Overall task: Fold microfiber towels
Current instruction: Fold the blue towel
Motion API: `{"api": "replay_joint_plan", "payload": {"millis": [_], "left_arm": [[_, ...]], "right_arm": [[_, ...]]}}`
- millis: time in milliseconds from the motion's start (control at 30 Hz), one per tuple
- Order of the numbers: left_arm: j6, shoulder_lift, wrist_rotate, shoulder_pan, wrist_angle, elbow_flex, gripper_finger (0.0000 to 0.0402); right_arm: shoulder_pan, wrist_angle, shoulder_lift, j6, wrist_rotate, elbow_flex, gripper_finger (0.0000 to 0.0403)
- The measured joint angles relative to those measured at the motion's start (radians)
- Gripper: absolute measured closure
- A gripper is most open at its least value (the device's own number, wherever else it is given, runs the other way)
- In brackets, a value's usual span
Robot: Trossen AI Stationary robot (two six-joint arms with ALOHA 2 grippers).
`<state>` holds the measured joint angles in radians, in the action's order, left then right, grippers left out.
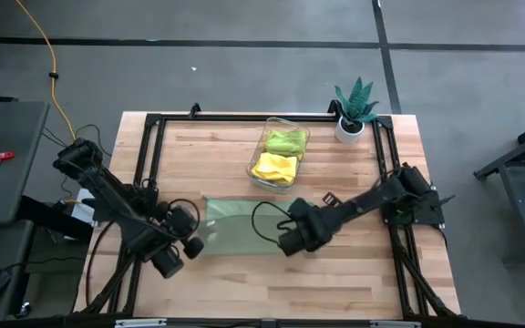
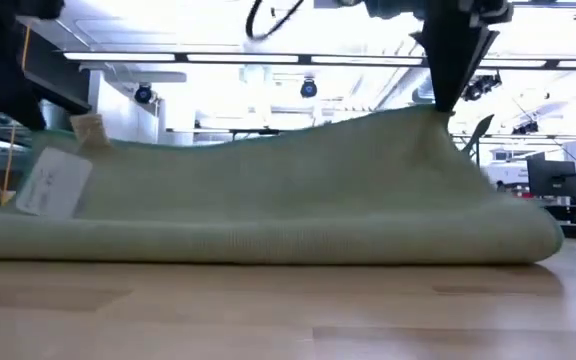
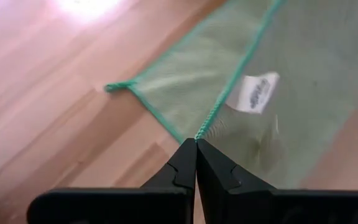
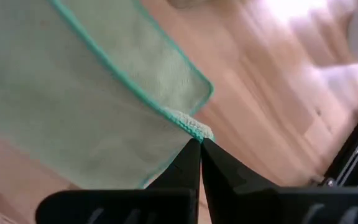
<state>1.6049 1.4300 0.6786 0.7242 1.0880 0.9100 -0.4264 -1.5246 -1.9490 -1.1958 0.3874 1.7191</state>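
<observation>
**Both grippers pinching the mint towel**

Lying on the wooden table (image 1: 354,273), between the two arms, just in front of the clear bin (image 1: 278,153): a pale mint green towel (image 1: 235,230); partly doubled over itself, with one layer lifted off the other; pinched at its teal-stitched edge by the left gripper (image 3: 196,140), fingers pressed together on the hem near a white label (image 3: 253,93); pinched at an opposite corner by the right gripper (image 4: 200,142), fingers likewise closed on the cloth (corner raised well above the table in the low view); inside the bin, a yellow towel (image 1: 274,168) and a lime green towel (image 1: 286,140); beside the bin, at the far right corner, a potted plant (image 1: 354,109).
</observation>
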Motion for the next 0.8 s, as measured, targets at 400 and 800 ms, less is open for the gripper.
{"api": "replay_joint_plan", "payload": {"millis": [400, 800], "left_arm": [[0.067, -0.001, 0.075, -0.106, -0.03, -0.101, 0.0401], [0.012, -0.001, 0.109, -0.19, -0.095, -0.144, 0.0401]], "right_arm": [[0.075, 0.157, 0.008, -0.017, -0.121, -0.265, 0.0403], [0.137, 0.284, 0.008, -0.003, -0.097, -0.302, 0.0403]]}}
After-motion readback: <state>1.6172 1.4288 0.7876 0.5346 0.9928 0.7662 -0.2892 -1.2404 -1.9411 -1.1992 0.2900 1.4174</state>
